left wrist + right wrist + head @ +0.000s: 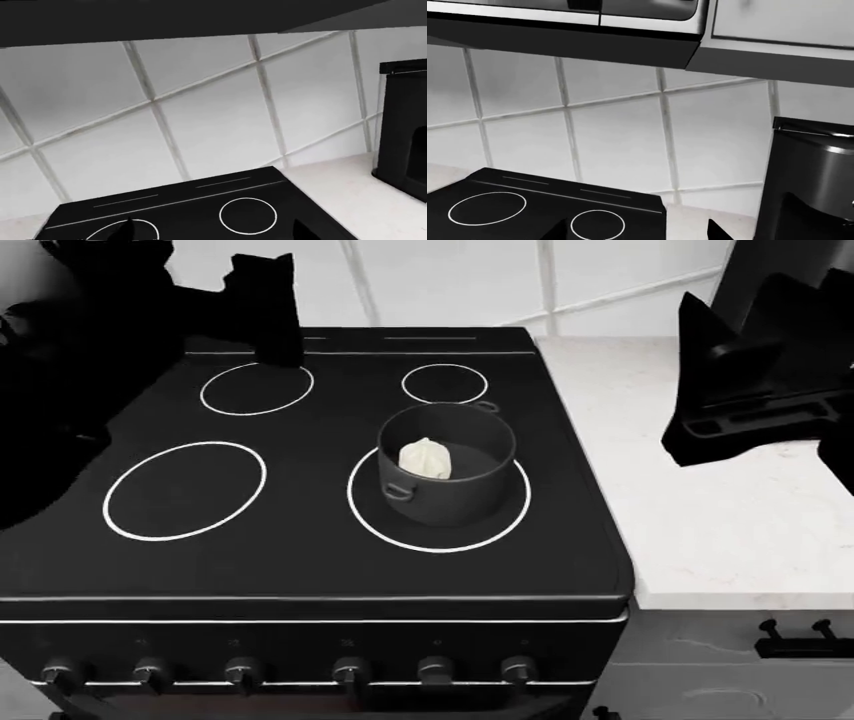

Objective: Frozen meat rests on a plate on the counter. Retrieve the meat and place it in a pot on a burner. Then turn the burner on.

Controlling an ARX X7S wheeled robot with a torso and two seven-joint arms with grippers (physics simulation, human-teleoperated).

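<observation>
A: What sits nearest in the head view?

B: A row of black knobs [347, 673] along the stove front, and to the right the white cabinet front with a black handle [805, 645].

A: And just beyond that?

B: The black glass cooktop [307, 550]. On its front right burner [439, 540], a white circle outline, stands the dark grey pot [447, 485], upright, set toward the back of the ring. The frozen meat [426, 459], a pale cream lump, lies inside the pot on its floor. The front left ring [184, 489] is bare.

A: To the right of the stove?

B: The white marbled bench [721, 520], touching the cooktop's edge.

A: Where are the arms?

B: The right end effector [747, 425] hangs over the bench, well apart from the pot. The left end effector [274, 325] is farther back, above the rear left ring [258, 387]. Both are dark silhouettes; neither touches or holds anything, and how wide the fingers are parted I cannot tell.

A: Farthest back?

B: The white tiled wall [614, 145]. The right wrist view shows a dark appliance [814, 180] standing against it, beside the stove.
</observation>
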